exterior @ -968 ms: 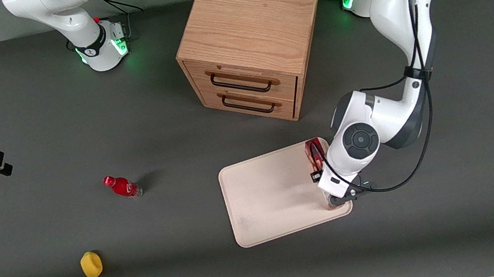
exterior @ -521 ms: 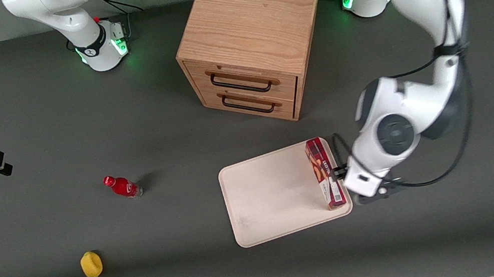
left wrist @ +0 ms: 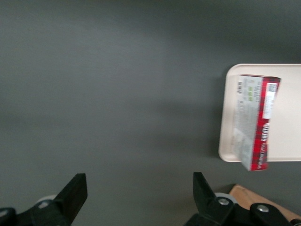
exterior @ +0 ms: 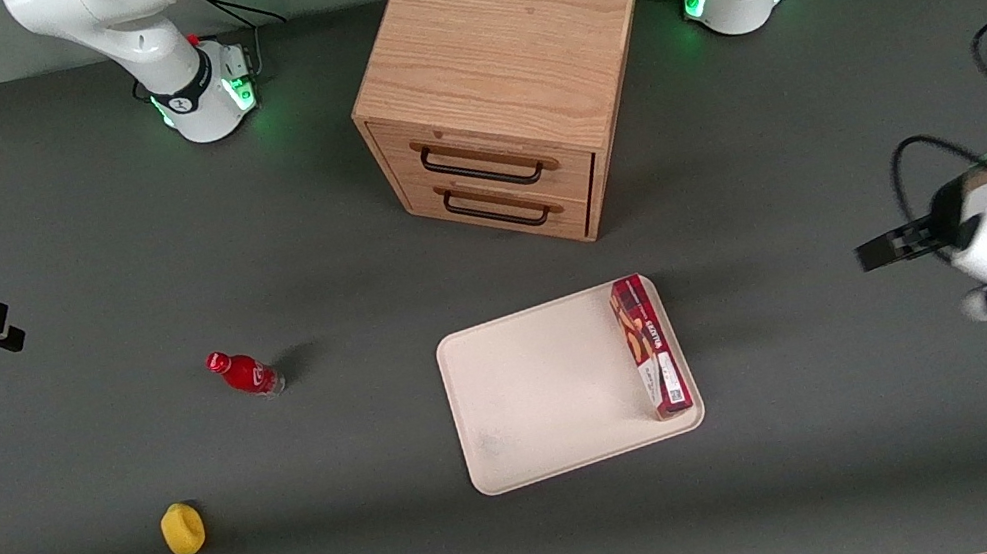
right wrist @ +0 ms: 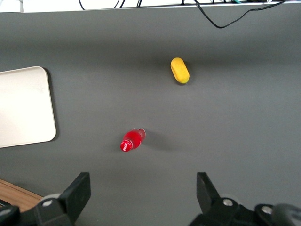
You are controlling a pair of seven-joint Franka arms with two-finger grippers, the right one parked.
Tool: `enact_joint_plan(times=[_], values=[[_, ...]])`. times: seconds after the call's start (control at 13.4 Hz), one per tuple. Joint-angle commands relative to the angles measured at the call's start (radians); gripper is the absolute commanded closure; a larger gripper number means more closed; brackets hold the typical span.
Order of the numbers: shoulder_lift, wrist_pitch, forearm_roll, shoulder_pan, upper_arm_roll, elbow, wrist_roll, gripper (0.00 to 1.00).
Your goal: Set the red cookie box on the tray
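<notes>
Box (exterior: 653,346) lies on its long narrow side on tray (exterior: 544,390), along the tray edge toward the working arm's end, long axis running near-to-far from the front camera, near end almost at the rim. Gripper (left wrist: 139,200) well apart over bare table, jaws spread, empty. Placement looks done; open room all round

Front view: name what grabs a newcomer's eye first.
The large oak two-drawer cabinet dominates, standing between the arm bases. Nearer the camera, the long dark-red cookie box lies on the pale cream tray, along its edge toward the working arm. The left arm's claw hangs open over bare table.
</notes>
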Motion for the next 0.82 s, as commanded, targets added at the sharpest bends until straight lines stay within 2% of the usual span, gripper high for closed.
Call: enact_joint_plan(times=[0.0, 0.3, 0.6, 0.74], values=[[-0.136, -0.005, -0.002, 0.052, -0.001, -0.091, 0.05, 0.0], [-0.157, -0.006, 0.023, 0.068, 0.0, -0.073, 0.047, 0.0], [-0.139, -0.012, 0.098, 0.065, -0.001, -0.034, 0.053, 0.0], [-0.136, -0.012, 0.093, 0.061, -0.003, -0.034, 0.053, 0.0]])
